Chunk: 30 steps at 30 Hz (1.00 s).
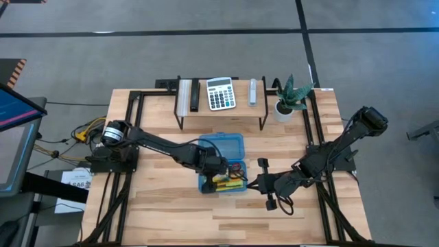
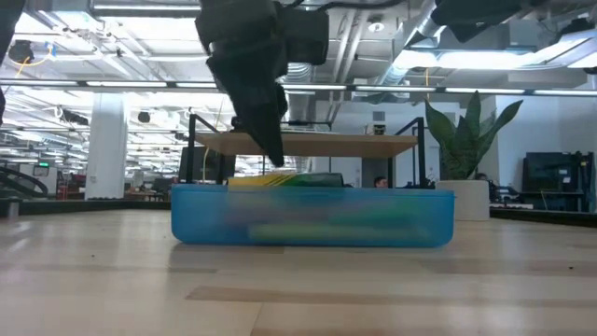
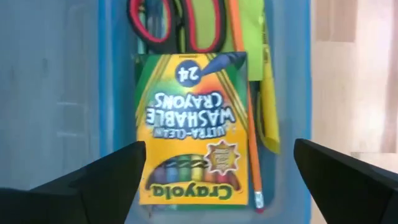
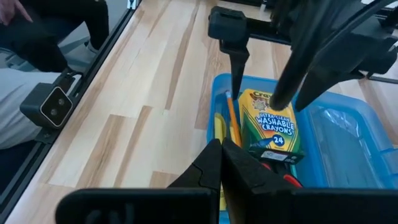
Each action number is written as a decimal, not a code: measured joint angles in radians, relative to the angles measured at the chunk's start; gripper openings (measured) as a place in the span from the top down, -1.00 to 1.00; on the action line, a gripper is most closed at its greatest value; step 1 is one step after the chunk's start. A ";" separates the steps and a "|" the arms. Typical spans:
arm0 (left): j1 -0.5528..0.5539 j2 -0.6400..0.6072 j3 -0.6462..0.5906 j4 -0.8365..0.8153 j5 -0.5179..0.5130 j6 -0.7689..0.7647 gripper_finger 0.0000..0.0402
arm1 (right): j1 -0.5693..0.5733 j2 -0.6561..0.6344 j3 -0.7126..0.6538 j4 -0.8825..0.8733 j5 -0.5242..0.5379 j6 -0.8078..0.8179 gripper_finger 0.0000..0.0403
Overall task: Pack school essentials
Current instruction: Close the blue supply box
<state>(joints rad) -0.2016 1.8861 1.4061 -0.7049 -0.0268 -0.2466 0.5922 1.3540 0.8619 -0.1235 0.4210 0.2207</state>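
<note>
The open blue case lies at the table's middle. In its tray the yellow crayon box lies face up, one end over the red-handled scissors. Beside the box are an orange pencil and a flat green item and a long, narrow yellow one. My left gripper hangs open above the tray, pointing down, with a finger standing off each long side of the crayon box. It also shows in the high view as my left gripper. My right gripper stays shut just right of the case, holding nothing.
A wooden shelf riser at the far side carries a grey calculator and some small items. A potted plant stands to its right. The case's lid lies open toward the far side. Bare wood runs along the near edge.
</note>
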 joint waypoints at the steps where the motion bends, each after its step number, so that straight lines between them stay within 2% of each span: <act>1: -0.001 -0.001 0.006 -0.007 -0.006 0.006 -0.98 | 0.000 0.000 0.000 -0.001 0.000 0.000 0.84; 6: -0.003 -0.004 0.052 -0.032 -0.013 0.047 -0.94 | 0.000 0.000 0.000 -0.004 0.000 0.000 0.84; 10: -0.024 -0.017 0.059 -0.042 -0.011 0.088 -0.81 | 0.000 0.000 0.000 -0.004 0.000 0.007 0.84; 21: -0.079 -0.069 0.055 -0.058 -0.097 0.126 -0.18 | 0.002 0.000 0.000 -0.008 0.000 0.016 0.84; 30: -0.091 -0.139 -0.016 -0.020 -0.099 0.097 0.33 | 0.003 0.000 0.000 -0.013 0.004 0.020 0.84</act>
<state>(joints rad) -0.2929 1.7476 1.3904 -0.7247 -0.1256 -0.1492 0.5953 1.3540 0.8623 -0.1365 0.4252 0.2402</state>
